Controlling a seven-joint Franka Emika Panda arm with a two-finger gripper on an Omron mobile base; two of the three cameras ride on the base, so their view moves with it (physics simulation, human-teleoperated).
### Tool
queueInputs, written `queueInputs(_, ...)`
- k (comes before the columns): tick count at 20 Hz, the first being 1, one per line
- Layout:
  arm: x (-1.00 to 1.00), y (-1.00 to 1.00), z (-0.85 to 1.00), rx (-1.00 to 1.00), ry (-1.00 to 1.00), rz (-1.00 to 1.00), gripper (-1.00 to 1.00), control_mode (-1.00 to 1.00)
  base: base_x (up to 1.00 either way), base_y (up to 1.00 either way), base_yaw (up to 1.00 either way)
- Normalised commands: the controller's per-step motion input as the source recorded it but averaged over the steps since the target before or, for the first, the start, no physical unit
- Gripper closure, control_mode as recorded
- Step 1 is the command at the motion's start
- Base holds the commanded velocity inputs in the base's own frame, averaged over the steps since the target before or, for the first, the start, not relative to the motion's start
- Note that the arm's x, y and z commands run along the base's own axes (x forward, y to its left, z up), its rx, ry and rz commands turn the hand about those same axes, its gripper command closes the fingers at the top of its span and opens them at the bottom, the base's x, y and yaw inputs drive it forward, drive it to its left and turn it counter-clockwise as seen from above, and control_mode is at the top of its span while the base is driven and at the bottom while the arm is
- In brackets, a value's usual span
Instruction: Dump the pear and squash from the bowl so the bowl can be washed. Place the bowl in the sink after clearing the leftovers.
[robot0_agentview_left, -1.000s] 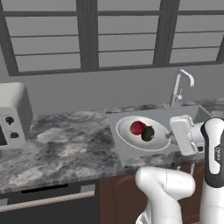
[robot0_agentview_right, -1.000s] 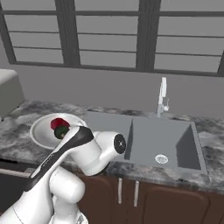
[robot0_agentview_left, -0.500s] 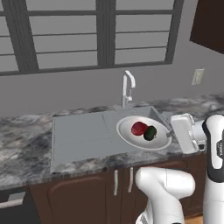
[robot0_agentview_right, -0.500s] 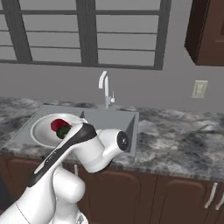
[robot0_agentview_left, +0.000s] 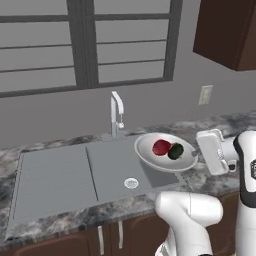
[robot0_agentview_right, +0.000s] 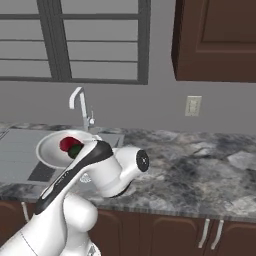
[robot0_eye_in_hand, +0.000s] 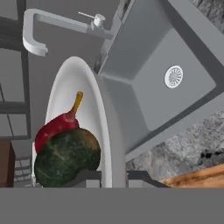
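A: Left base view?
B: I hold the bowl (robot0_agentview_left: 165, 152) by its right rim, aloft over the sink's (robot0_agentview_left: 100, 170) right edge. Pear (robot0_agentview_left: 161, 147) and squash (robot0_agentview_left: 175, 151) touch inside. Tap (robot0_agentview_left: 116, 111) just behind.

A: Right base view?
B: My forearm hides the near rim; bench (robot0_agentview_right: 200, 165) stretches right.

A: Hand view?
B: My gripper (robot0_eye_in_hand: 113, 177) is clamped on the rim, one tip each side. Squash nearest, pear behind it, drain (robot0_eye_in_hand: 173, 76) below.

A: Risks?
B: I judge that tipping here would drop both into the basin. An edge grip could also slip under the weight.
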Motion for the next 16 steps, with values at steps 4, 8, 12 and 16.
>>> queueInputs(4,0.27,0.01,-0.13,-0.06,0.00,0.00,1.00,-1.00,0.34,0.00,0.00)
queueInputs(8,0.90,0.11,-0.70,-0.20,0.13,0.00,1.00,-1.00,0.00,0.00,0.00)
queueInputs(12,0.94,0.16,-0.61,-0.15,0.12,0.00,1.00,-1.00,0.00,0.00,0.00)
queueInputs(16,1.00,0.51,-0.62,-0.24,0.14,-0.04,1.00,-1.00,0.00,0.00,0.00)
